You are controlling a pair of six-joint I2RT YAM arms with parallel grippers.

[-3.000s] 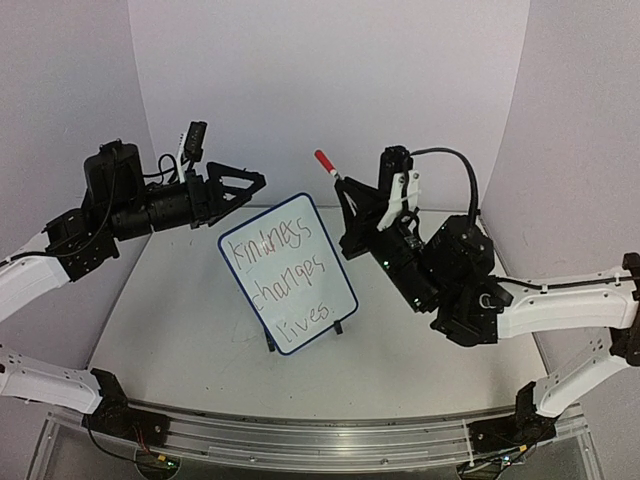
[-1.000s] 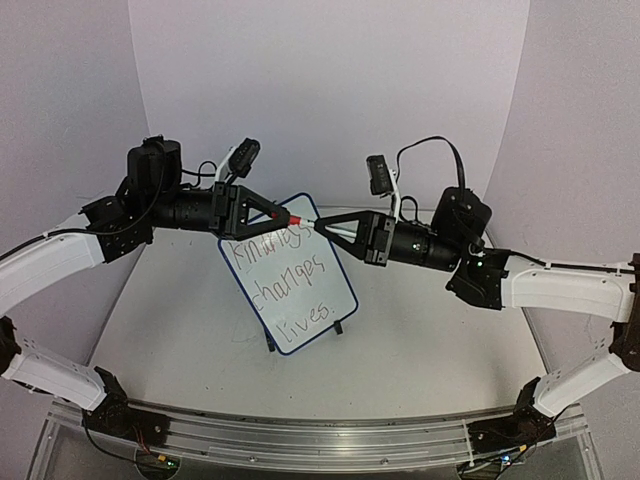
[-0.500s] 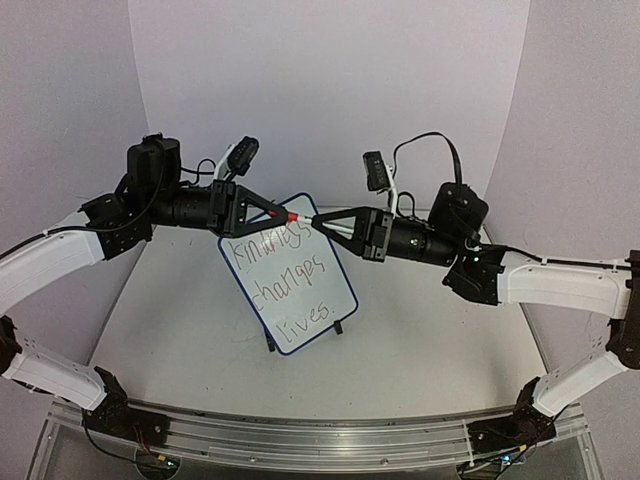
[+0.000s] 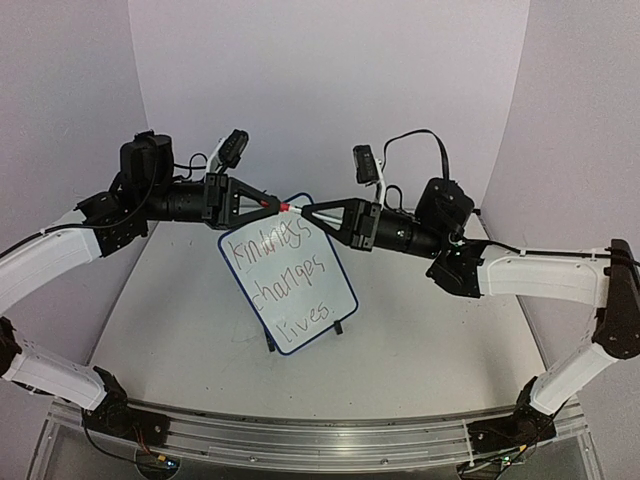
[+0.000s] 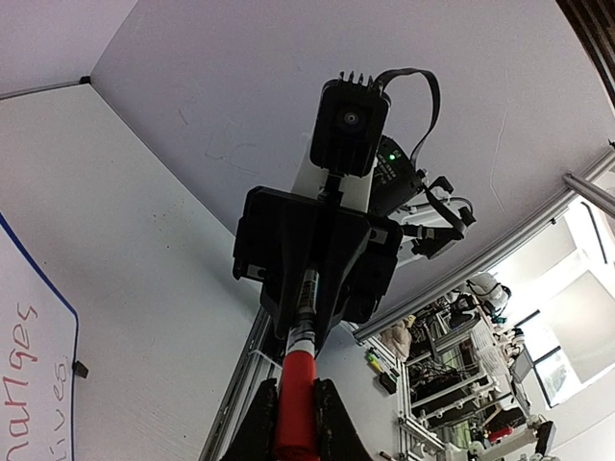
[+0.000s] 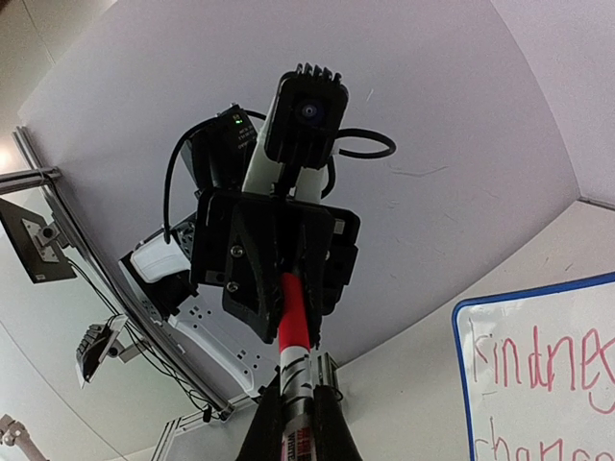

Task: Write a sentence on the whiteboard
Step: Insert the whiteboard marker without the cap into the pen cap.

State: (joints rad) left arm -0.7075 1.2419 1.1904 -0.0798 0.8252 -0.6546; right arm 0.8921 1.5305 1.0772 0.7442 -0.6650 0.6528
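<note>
The whiteboard (image 4: pixel 338 287) stands tilted on the table's middle, and the sentence (image 4: pixel 288 270) "kindness changes lives" runs in red over three lines. Above its top edge a marker (image 4: pixel 295 208) lies level between the two arms. My left gripper (image 4: pixel 272 204) is shut on the marker's red cap (image 5: pixel 295 408). My right gripper (image 4: pixel 306 210) is shut on the white barrel (image 6: pixel 298 370). In the left wrist view my left gripper (image 5: pixel 293 389) pinches the cap. In the right wrist view my right gripper (image 6: pixel 298 389) clamps the barrel, and the whiteboard's corner (image 6: pixel 466 317) shows at the right.
Both arms reach in from the sides and meet tip to tip over the board. The white table (image 4: pixel 190 320) lies under them, with pale walls (image 4: pixel 320 90) close behind and at both sides. A metal rail (image 4: pixel 300 440) runs along the near edge.
The left jaws have closed on the red cap. Both grippers, joined by the marker, have shifted a little up and to the left above the board.
</note>
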